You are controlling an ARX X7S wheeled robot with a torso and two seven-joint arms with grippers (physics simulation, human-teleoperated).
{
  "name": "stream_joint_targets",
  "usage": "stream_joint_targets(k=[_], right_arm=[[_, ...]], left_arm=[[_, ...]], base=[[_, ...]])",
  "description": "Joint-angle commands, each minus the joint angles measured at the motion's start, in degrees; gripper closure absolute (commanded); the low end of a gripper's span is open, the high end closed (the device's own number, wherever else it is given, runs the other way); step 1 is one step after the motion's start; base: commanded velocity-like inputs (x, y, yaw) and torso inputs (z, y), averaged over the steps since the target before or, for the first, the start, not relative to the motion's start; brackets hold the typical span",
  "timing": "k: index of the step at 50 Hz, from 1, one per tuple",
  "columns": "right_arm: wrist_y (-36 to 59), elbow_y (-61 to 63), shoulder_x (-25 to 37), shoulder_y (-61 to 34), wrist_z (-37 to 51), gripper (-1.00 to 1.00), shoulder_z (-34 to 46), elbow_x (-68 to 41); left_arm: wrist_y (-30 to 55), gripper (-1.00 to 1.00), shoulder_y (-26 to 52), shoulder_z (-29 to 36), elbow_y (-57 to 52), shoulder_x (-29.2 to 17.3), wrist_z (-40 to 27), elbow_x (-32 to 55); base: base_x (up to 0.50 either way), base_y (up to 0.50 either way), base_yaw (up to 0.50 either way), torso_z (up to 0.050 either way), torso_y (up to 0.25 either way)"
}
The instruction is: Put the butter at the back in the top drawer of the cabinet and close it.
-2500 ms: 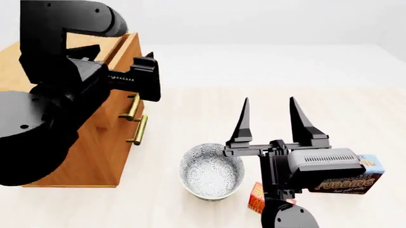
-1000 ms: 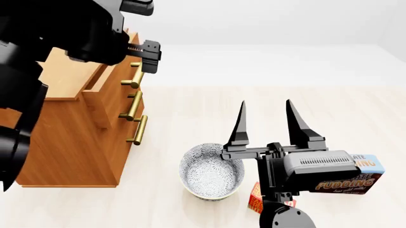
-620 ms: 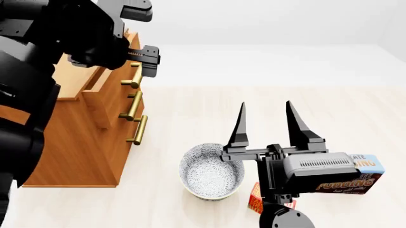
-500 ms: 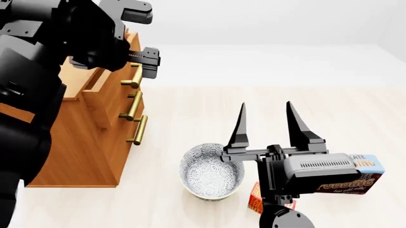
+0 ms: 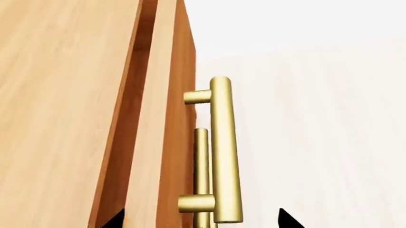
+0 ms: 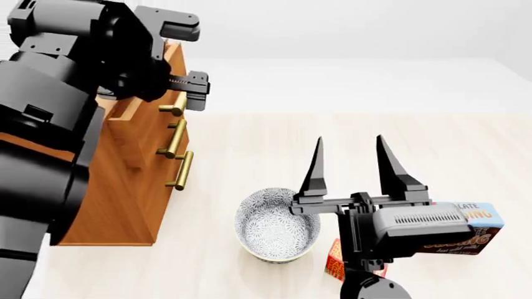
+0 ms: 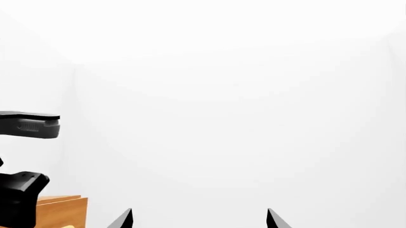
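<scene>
The left gripper [image 6: 187,87] is held up at the front of the cabinet [image 6: 124,187], right by the handle [image 5: 221,152] of the top drawer [image 5: 159,142]. Its jaws are spread apart, with one black tip showing on each side of the brass bar in the left wrist view. Nothing is gripped by them. It is likely held there so the bar can be grabbed and the drawer moved. The drawer is seen pulled out a little, with a dark gap behind its front board.

The right gripper [image 6: 349,163] is held over the table [image 6: 332,131], pointing away from the robot. Its two long, pointed fingers [image 6: 314,168] are wide apart and empty. It seems to be kept waiting there, near the food, for a pick-up.

The butter [image 6: 336,261] is seen low down beside the right arm, on the table, just by the bowl [image 6: 277,225]. Most of it is hidden by the arm. Only a red and yellow corner can be seen. It is not in the drawer yet.

The cabinet is made of smooth light-brown wood with flat sides and square corners. The handles are round, shiny bars set on short pegs. The bowl is round, with a speckled pattern. The pudding box [image 6: 465,230] is a flat carton, partly hidden too.
</scene>
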State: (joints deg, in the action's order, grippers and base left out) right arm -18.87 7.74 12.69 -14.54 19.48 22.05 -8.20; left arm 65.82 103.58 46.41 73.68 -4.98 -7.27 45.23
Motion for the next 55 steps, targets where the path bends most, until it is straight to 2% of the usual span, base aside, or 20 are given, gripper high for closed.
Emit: stream_joint_targets(k=[1,9,16,22,33,46,50,55], right_arm=[[-0.27,0.11,0.28,0.15,0.4,-1.0,0.25,0.0],[-0.34,0.11,0.45,0.12,0.65,-1.0,0.4,-0.07],[-0.36,0.2,0.66,0.15,0.87,-1.0,0.49,-0.12],[-0.6,0.51,0.96,0.46,1.16,-1.0,0.38,-0.24],[-1.16,1.19,1.63,1.32,1.9,-1.0,-0.08,-0.38],[-2.31,2.49,2.88,2.74,3.18,-1.0,-1.51,-0.58],[-3.55,2.76,3.23,4.06,3.46,-1.0,-1.64,-0.33],[-4.55,2.82,4.03,4.74,3.34,-1.0,-2.22,-1.17]], left_arm=[[6.51,-1.0,-1.8,-15.46,1.28,1.24,9.57,-17.45],[9.75,-1.0,-1.66,-27.05,1.28,2.96,18.79,-31.4],[10.48,-1.0,-0.2,-30.36,1.26,4.89,23.33,-36.11],[10.09,-1.0,1.13,-19.08,1.18,4.96,19.08,-20.12],[8.49,-1.0,2.59,5.21,-1.63,4.97,9.82,16.02],[-0.1,-1.0,3.49,38.75,-8.18,4.98,1.47,58.87],[-2.1,-1.0,3.89,44.46,-11.03,4.98,-0.21,66.03],[-2.25,-1.0,4.51,46.42,-13.61,4.98,0.69,70.76]], base=[[0.0,0.0,0.0,0.0,0.0],[0.0,0.0,0.0,0.0,0.0],[0.0,0.0,0.0,0.0,0.0],[0.0,0.0,0.0,0.0,0.0],[0.0,0.0,0.0,0.0,0.0],[0.0,0.0,0.0,0.0,0.0],[0.0,0.0,0.0,0.0,0.0],[0.0,0.0,0.0,0.0,0.0]])
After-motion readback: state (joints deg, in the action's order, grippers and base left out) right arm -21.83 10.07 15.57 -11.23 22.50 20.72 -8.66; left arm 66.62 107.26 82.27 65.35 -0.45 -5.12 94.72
